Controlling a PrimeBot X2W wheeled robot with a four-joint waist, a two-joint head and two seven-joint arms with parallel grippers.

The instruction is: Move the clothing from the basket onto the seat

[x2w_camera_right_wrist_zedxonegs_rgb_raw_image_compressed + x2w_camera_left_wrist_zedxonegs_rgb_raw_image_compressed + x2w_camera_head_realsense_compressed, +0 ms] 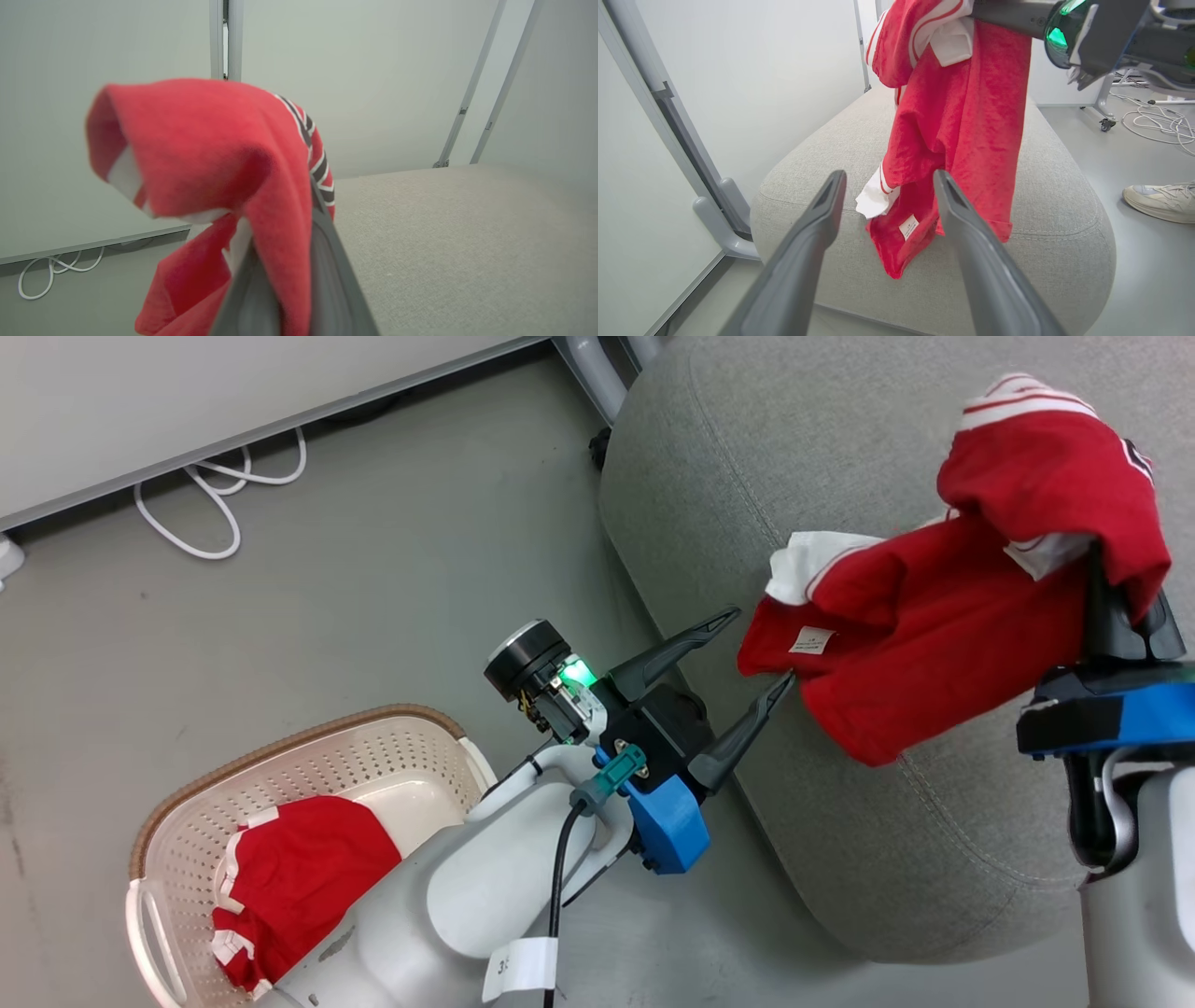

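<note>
Over the grey seat [840,859], red clothing [934,625] in right pincer [1116,607]; left pincer [765,644] wide.

Seat [934,859] top: bare to the right of the hanging jersey [943,635] in the right wrist view, so access from above is free there. The jersey, clamped in the right claw [1116,607], hangs over the seat's edge. It blocks the path straight ahead of the left claw [766,644], whose spread tips sit just beside the hem.

Floor [373,569] between basket [308,733] and seat: open.

Basket: far half open from above; the left forearm [485,887] overhangs its right side.

Cable [215,504]: along the wall base.

Shoe [1162,200]: on the floor beside the seat, apparently clear of both arms.
</note>
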